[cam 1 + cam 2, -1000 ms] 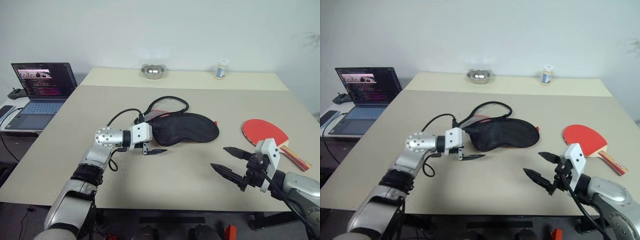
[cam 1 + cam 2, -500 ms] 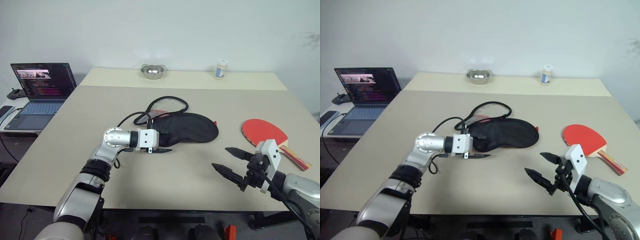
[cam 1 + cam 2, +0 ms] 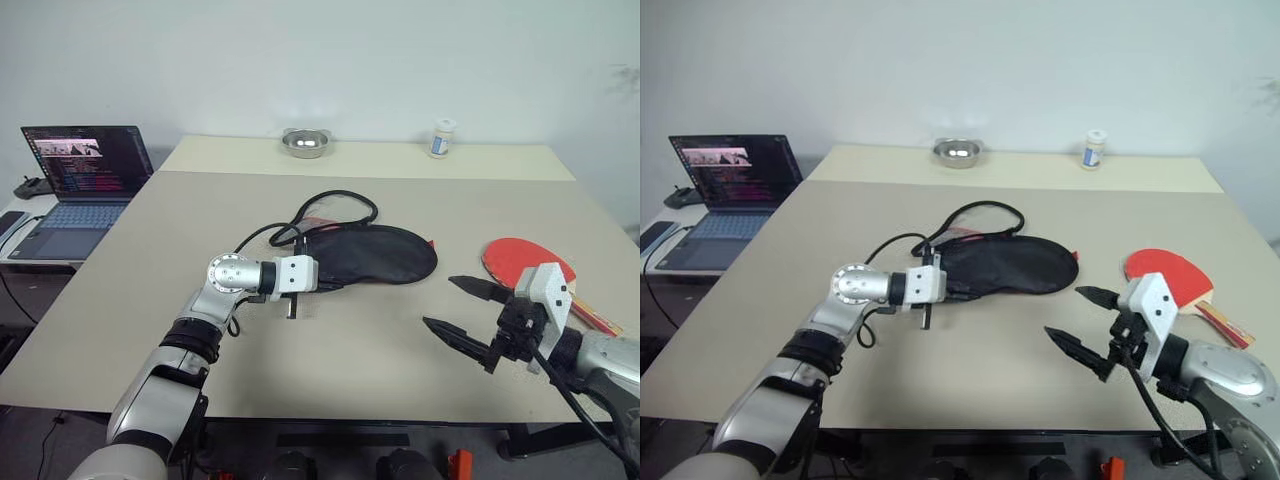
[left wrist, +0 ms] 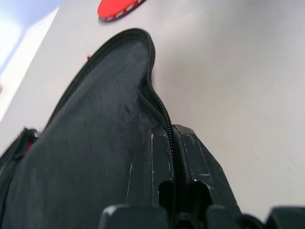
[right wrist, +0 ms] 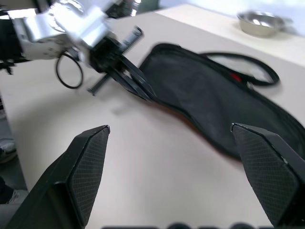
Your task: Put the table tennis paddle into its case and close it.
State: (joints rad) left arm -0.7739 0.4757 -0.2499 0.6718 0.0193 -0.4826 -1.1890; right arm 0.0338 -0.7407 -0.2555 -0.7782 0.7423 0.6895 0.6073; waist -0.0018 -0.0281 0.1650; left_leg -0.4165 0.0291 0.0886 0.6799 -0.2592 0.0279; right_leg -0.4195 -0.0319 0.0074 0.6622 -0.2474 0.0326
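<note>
the left gripper (image 3: 322, 291) is pinched on the zip edge of the soft black fabric paddle-shaped case (image 3: 372, 256), probably just one layer. lift gently to open it. the right gripper (image 3: 463, 312) hangs spread; the red rubber-faced, wooden-handled table tennis paddle (image 3: 522, 262) lies just beyond it.

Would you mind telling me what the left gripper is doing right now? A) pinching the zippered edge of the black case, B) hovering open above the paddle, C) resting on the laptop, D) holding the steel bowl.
A: in the left wrist view the left gripper has its fingers closed on the zipper edge of the case, while the paddle lies untouched on the table off to the right.
</note>
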